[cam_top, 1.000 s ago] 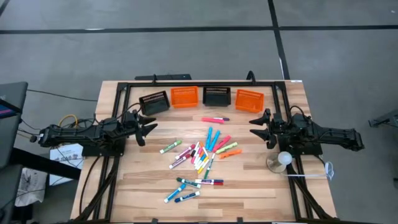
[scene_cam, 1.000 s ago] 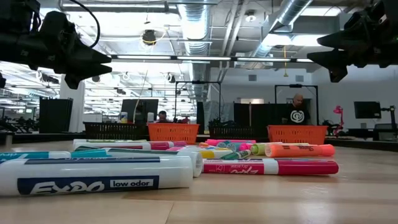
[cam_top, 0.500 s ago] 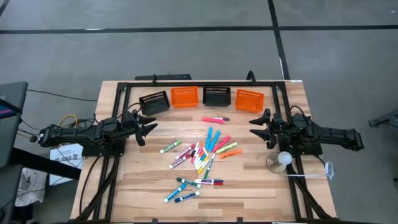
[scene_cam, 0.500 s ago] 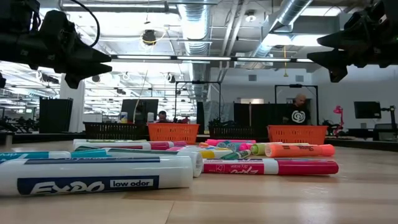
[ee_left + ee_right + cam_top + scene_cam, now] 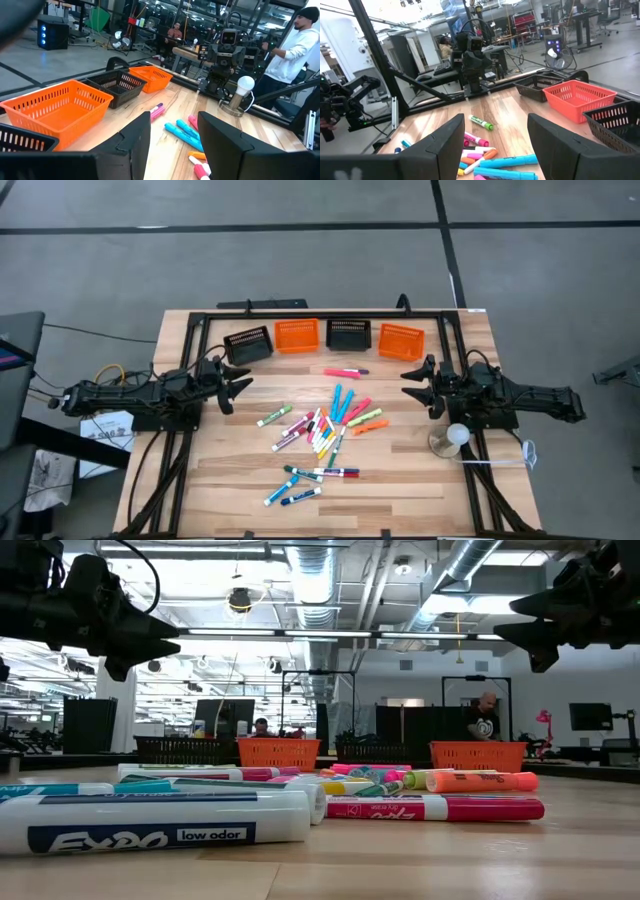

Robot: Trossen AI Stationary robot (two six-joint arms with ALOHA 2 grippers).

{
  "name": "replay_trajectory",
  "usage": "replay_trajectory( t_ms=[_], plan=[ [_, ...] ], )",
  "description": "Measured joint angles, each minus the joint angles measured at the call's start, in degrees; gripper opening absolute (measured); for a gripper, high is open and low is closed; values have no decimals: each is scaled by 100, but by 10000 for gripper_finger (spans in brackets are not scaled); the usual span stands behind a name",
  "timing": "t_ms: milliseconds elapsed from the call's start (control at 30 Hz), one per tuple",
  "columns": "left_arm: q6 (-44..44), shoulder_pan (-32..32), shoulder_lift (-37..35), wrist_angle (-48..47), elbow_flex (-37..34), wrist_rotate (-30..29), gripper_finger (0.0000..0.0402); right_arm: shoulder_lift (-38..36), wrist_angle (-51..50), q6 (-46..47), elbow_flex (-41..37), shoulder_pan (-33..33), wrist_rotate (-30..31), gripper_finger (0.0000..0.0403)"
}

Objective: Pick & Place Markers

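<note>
Several markers in blue, pink, green, orange and white lie scattered on the wooden table's middle; one pink marker lies apart, nearer the baskets, and a few lie toward the near edge. My left gripper hovers open at the table's left, above the wood, fingers pointing level toward the markers. My right gripper hovers open at the table's right, likewise level and facing the pile. Neither has anything between its fingers. In the left wrist view blue and pink markers lie ahead of the fingers.
Along the far edge stand, from left to right, a black basket, an orange basket, a black basket and an orange basket. A small lamp with a white bulb stands by the right arm. A black frame borders the table.
</note>
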Motion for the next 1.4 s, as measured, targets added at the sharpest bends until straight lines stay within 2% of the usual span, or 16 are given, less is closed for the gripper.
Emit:
replay_trajectory(
  t_ms=[133, 233, 367, 567, 700, 900, 1033, 1233, 1400],
  plan=[
    [1, 1, 0, 4, 0, 0, 163, 2, 132, 443, -2, -9, 6, 207],
    [0, 2, 0, 26, 0, 0, 163, 2, 641, 587, -2, -7, 6, 207],
    [0, 0, 0, 74, -1, 0, 163, 2, 1374, 331, 56, 57, 2, 207],
    [0, 1, 0, 130, 1, 0, 163, 302, 1416, -93, 701, 256, -2, 207],
    [-2, 0, 0, 149, -1, 0, 163, 1038, 999, -362, 1397, 402, -2, 207],
    [-17, 0, 0, 210, 1, 1, 163, 2737, -109, -386, 2686, 434, -15, 207],
    [-17, 1, 0, 218, 0, 1, 163, 3697, -487, -386, 3457, 306, -13, 207],
    [-17, 2, -2, 260, 1, 2, 163, 4795, -879, -385, 4377, 61, -13, 207],
    [-20, 2, 0, 299, 1, 2, 163, 5497, -1088, -384, 4791, -11, -5, 207]
  ],
)
